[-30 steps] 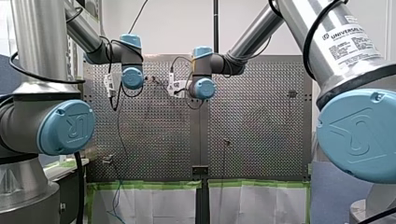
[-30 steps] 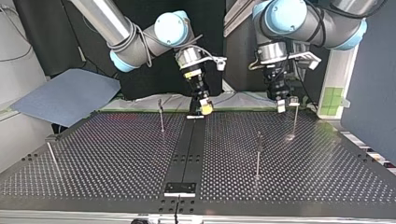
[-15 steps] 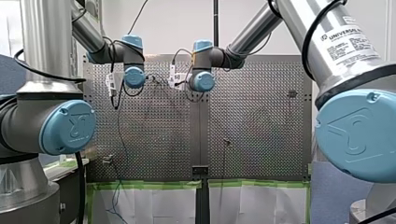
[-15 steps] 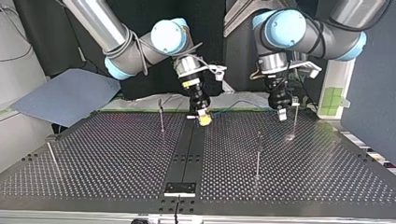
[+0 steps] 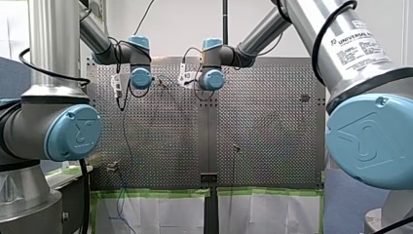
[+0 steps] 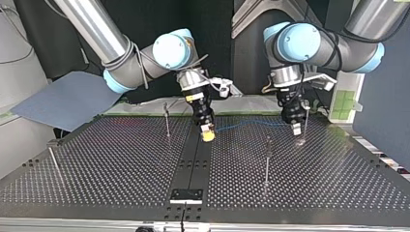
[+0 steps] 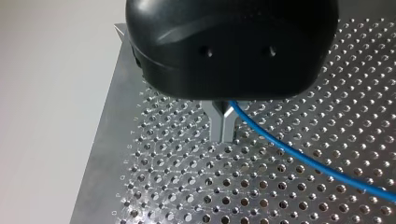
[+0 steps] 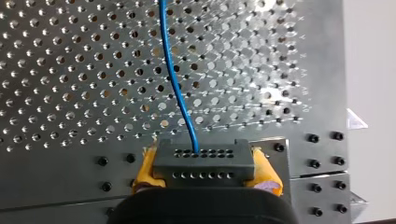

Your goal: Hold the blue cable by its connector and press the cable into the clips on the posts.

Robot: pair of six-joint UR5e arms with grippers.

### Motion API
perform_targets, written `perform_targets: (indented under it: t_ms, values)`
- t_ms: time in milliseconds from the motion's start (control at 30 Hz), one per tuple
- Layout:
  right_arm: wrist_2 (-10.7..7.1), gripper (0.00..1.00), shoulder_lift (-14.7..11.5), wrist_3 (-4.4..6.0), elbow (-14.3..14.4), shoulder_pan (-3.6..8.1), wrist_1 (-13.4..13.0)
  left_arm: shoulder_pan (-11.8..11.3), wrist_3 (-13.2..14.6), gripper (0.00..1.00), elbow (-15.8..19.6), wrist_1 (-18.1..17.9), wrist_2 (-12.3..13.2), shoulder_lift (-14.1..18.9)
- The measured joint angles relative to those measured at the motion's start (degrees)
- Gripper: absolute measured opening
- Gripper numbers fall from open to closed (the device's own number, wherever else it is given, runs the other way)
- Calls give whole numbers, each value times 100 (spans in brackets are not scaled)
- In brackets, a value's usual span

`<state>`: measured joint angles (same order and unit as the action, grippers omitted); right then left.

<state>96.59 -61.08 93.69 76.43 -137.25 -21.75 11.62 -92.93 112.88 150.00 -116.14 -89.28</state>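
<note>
In the right wrist view my right gripper [image 8: 203,169] is shut with its yellow pads [image 8: 144,170] on a dark grey connector [image 8: 203,161]. The blue cable [image 8: 175,79] leaves that connector and runs ahead over the perforated plate. In the top view the blue cable [image 6: 251,123] spans low above the table from my right gripper [image 6: 208,134] to my left gripper [image 6: 295,128]. My left gripper [image 7: 223,130] has its metal fingers shut, and the blue cable [image 7: 299,156] comes out beside them. A thin post [image 6: 305,120] stands right beside my left gripper.
More thin posts stand on the table: one [image 6: 166,118] near my right gripper, one [image 6: 267,154] nearer the camera, one [image 6: 52,159] at the top view's left edge. A small black plate [image 6: 186,195] sits at the near middle. A grey sheet [image 6: 67,99] lies off the table.
Both arms have moved out from the table's back edge, toward the top view's camera, and higher. The cable now stretches over the plate between the grippers.
</note>
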Motion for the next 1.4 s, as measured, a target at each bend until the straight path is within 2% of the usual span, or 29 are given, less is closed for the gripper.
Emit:
perform_targets:
  t_ms: [233, 533, 767, 1233, 1400]
  values:
    - [-4, 0, 190, 2, -342, 54, 205, -48, 0, 0, -292, 154, 193, -245]
    - [-8, 0, 315, 2, -680, 94, 385, -98, -40, 0, -570, 263, 278, -303]
    - [-30, 0, 364, 2, -713, 165, 398, -90, -49, 0, -595, 274, 313, -476]
    - [-100, 0, 577, -2, -728, 178, 381, -135, -48, 0, -595, 60, 315, -552]
    - [-111, 0, 594, 0, -738, 195, 381, -186, -42, 0, -598, 39, 374, -693]
